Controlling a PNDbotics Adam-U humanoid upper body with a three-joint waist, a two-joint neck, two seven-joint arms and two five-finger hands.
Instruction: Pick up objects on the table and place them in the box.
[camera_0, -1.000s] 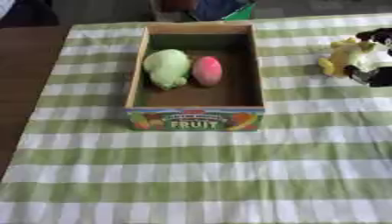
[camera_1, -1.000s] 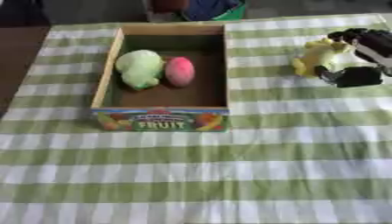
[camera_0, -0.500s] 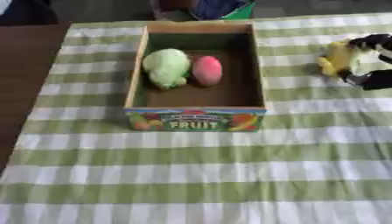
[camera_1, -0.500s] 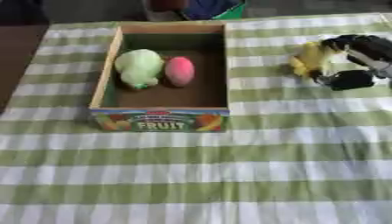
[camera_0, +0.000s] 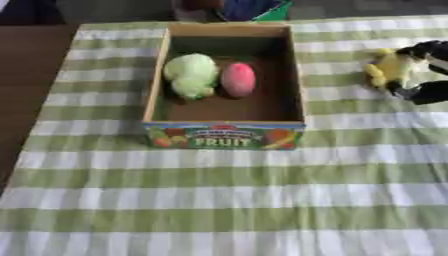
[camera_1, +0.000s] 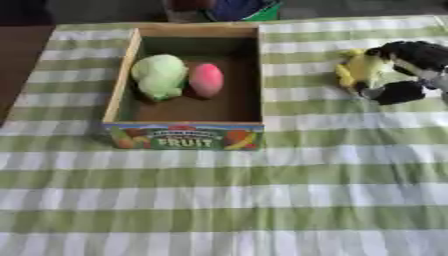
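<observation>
The right hand (camera_1: 404, 70) had its fingers curled round a yellow banana-like fruit (camera_1: 360, 70), so the grasp step was underway. Next it needed lifting and carrying to the fruit box (camera_1: 122, 82) on the hand's left.

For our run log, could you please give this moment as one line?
right hand: curled round yellow fruit, right of box | box: green fruit, pink fruit | left hand: unseen

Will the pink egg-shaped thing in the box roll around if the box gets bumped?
Probably a little. The pink fruit looks rounded and smooth, so it could roll. But it lies against the green fruit, which would likely stop it on that side, and the box walls should keep it in.
</observation>
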